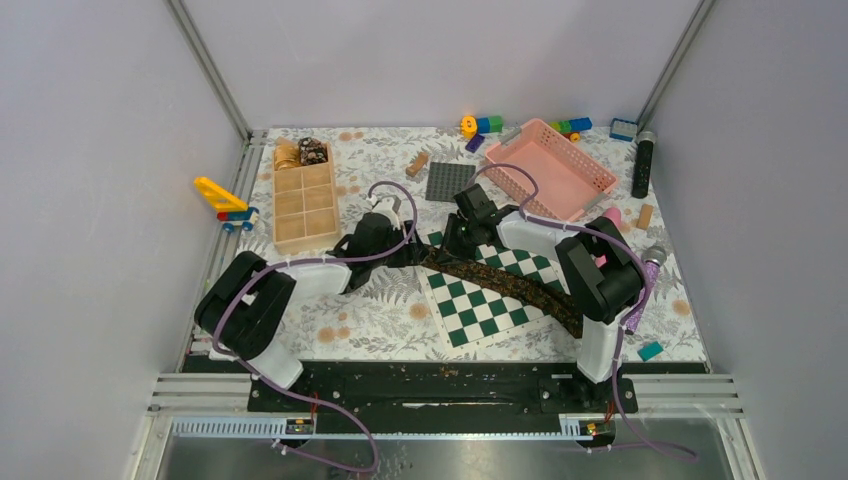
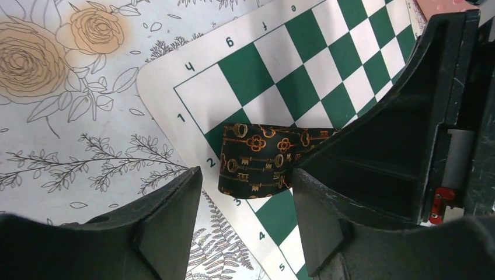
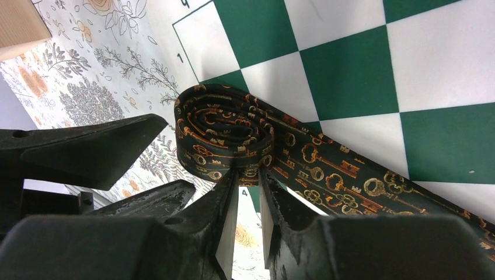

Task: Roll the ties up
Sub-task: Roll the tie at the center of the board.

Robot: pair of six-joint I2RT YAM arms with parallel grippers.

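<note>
A dark tie with a golden key pattern (image 1: 510, 287) lies slantwise across the green-and-white chess mat (image 1: 478, 312). Its left end is rolled into a coil (image 3: 225, 131). My right gripper (image 3: 249, 173) (image 1: 452, 243) is shut on the lower rim of that coil, its jaws narrow. My left gripper (image 2: 245, 175) (image 1: 408, 252) stands open just left of the coil (image 2: 257, 157), which lies ahead of its fingertips without touching them. A golden coil (image 1: 287, 153) and a dark speckled coil (image 1: 313, 151) sit in the far compartments of the wooden box (image 1: 305, 205).
A pink basket (image 1: 550, 170) stands at the back right with a grey baseplate (image 1: 450, 180) beside it. A black cylinder (image 1: 643, 165) and a purple microphone (image 1: 640, 290) lie on the right. Toy blocks (image 1: 482, 125) sit along the back; a yellow toy (image 1: 225, 198) lies left.
</note>
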